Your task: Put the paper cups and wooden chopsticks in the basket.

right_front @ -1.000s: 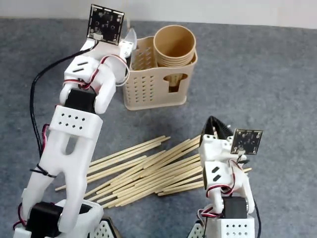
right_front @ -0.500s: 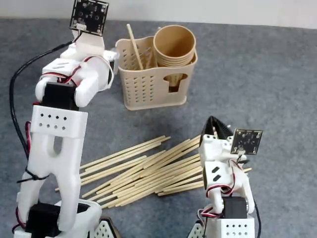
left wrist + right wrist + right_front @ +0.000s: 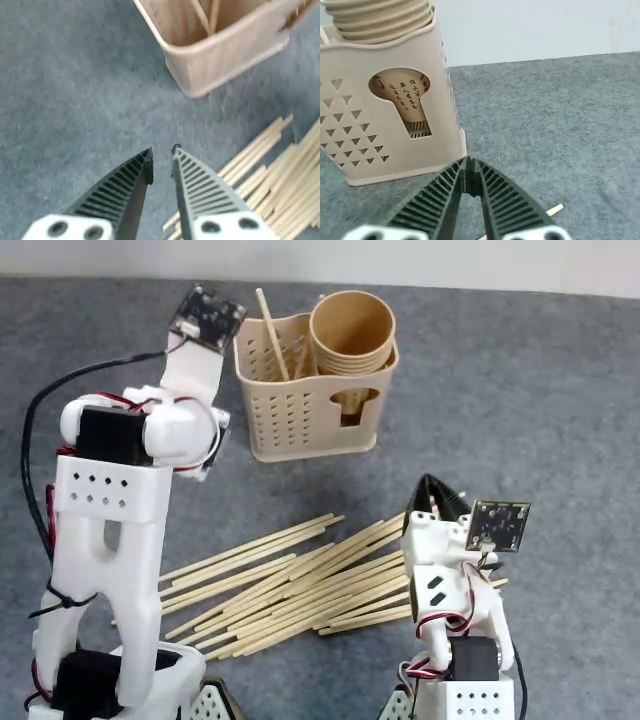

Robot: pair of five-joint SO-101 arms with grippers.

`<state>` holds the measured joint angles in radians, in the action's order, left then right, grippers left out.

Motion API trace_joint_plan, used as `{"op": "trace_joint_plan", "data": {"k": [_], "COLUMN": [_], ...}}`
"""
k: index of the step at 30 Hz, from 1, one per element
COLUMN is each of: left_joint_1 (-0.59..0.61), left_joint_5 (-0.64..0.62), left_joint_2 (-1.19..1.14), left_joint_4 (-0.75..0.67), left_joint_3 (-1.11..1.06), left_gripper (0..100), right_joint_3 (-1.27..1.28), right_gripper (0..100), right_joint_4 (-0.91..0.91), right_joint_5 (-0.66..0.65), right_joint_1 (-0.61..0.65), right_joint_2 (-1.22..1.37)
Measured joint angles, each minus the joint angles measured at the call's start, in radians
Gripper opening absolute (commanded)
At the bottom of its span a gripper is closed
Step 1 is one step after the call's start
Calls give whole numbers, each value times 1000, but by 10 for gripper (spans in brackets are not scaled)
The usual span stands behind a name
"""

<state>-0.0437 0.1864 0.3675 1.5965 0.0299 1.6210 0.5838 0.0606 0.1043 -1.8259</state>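
A beige basket [image 3: 310, 410] stands at the back of the grey carpet. A stack of paper cups [image 3: 352, 335] fills its right compartment, and a wooden chopstick [image 3: 271, 332] leans in the left one. Many more chopsticks [image 3: 300, 585] lie in a loose pile on the carpet in front. My left gripper [image 3: 161, 151] hangs open and empty over bare carpet, a short way from the basket [image 3: 220, 55], with the pile [image 3: 280, 170] beside it. My right gripper [image 3: 470, 176] is shut on nothing, low over the pile's right end [image 3: 437, 498], and faces the basket [image 3: 385, 135] and cups [image 3: 380, 17].
The left arm [image 3: 150, 430] rises just left of the basket. Open carpet lies to the right of the basket and behind the right arm. A pale wall [image 3: 545, 25] runs along the back edge.
The left arm has pulled back from over the basket towards its base, and its wrist has tipped down. A chopstick now stands in the left compartment. The right arm has not moved.
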Motion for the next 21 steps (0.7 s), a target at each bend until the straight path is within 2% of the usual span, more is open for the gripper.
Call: {"op": "trace_joint_plan", "data": {"k": [8,10,14,21], "left_joint_1": [0,-3,-46,-77], "left_joint_5": [109,120,187,308], "left_joint_2": [0,0,0,-2], "left_joint_4": [71,71,71,32], "left_joint_3": [-31,-71,-153,-304], "left_gripper": [68,75,157,151], "right_joint_3": [0,0,0,0], "right_gripper": [5,5,5,5], "right_joint_4": [0,0,0,0], "right_joint_5": [0,0,0,0], "right_joint_1": [0,0,0,0], "right_joint_2": [0,0,0,0]}}
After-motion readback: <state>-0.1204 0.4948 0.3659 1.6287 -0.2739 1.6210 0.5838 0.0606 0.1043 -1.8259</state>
